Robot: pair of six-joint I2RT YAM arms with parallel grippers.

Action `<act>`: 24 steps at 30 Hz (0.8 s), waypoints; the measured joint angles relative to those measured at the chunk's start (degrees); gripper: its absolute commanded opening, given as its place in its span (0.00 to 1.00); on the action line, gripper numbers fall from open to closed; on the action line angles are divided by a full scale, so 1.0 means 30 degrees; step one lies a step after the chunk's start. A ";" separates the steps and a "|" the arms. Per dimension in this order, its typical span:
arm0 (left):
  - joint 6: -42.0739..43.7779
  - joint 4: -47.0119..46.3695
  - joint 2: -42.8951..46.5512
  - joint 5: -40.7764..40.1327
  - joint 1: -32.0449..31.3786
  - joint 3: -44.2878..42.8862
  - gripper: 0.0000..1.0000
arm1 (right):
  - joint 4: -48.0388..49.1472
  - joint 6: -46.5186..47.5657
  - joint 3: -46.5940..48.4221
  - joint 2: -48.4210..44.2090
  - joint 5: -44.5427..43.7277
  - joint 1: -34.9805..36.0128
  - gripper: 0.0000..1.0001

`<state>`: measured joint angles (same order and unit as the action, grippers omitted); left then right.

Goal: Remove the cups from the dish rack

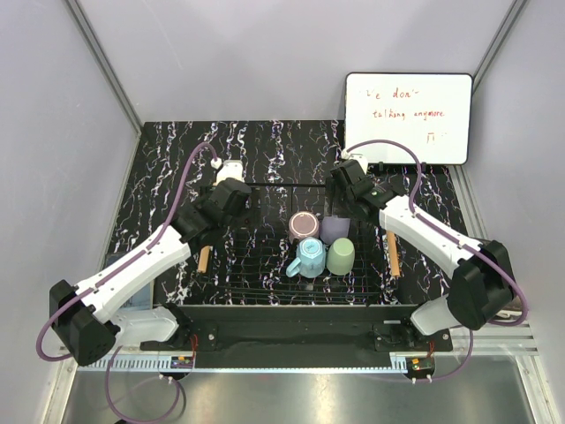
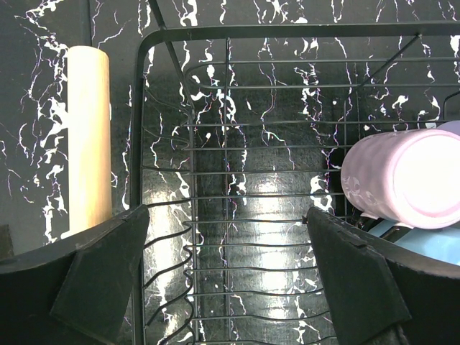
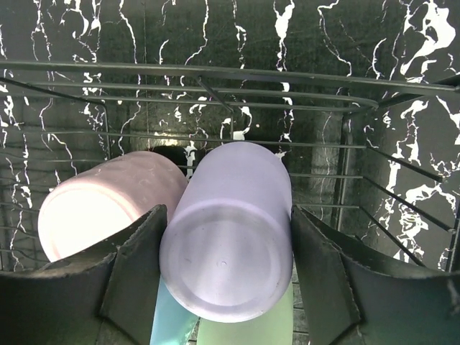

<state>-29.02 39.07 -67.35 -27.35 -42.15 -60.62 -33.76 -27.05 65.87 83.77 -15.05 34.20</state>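
Observation:
The black wire dish rack (image 1: 265, 265) holds all the cups upside down in its right half: mauve-brown (image 1: 305, 225), lavender (image 1: 334, 230), light blue mug (image 1: 309, 258) and pale green (image 1: 341, 256). My right gripper (image 1: 342, 212) is shut on the lavender cup (image 3: 226, 244), with a finger pressed against each side; the cup still sits among the others. The mauve-brown cup (image 3: 100, 208) touches it on the left. My left gripper (image 1: 250, 208) is open and empty above the rack's bare left half (image 2: 237, 215), with the mauve-brown cup (image 2: 402, 180) to its right.
A white whiteboard (image 1: 408, 117) with red writing leans at the back right. A light wooden bar runs along each side of the rack, left (image 1: 205, 258) and right (image 1: 393, 256). The rack's raised wire rim (image 3: 215, 72) lies just beyond the cups.

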 measured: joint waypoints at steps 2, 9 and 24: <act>0.0000 0.0000 0.0000 0.0000 -0.0007 0.0000 0.99 | 0.0022 -0.0007 0.0000 0.0000 0.0051 0.0000 0.18; 0.0000 0.0000 -0.0007 0.0000 -0.0007 0.0000 0.99 | -0.0007 -0.0015 0.0000 -0.0102 0.0080 0.0000 0.00; -0.0197 -0.0423 0.0102 -0.0284 -0.0029 -0.0962 0.99 | -0.0685 0.0219 0.6557 -0.3337 0.2084 0.0015 0.00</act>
<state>-29.61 37.80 -67.05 -28.21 -42.24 -63.51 -35.81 -26.39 85.54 73.76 -8.80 34.24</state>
